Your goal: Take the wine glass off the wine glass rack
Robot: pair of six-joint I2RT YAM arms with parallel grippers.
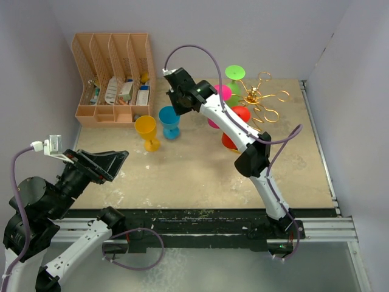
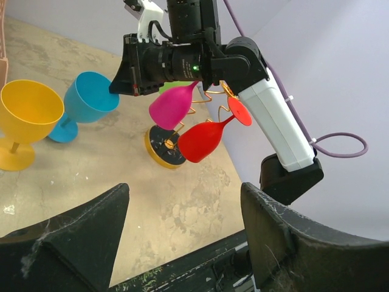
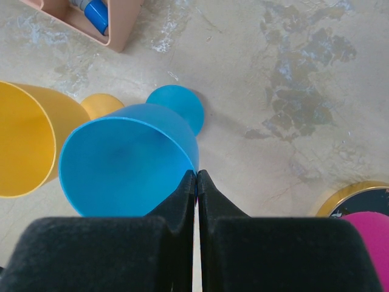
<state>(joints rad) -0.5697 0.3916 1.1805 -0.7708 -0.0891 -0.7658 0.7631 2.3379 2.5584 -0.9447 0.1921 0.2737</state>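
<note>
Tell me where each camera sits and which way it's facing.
Top external: above and behind, looking down on the table; both arms show.
Left wrist: faces the right arm and hanging pink glass; own open left gripper below.
Right wrist: looks down into the blue glass; own shut right gripper.
Shared: both wrist views show the blue glass.

Top view looks down from behind; left wrist faces across, right wrist down, both showing the blue glass (image 3: 127,161).
</note>
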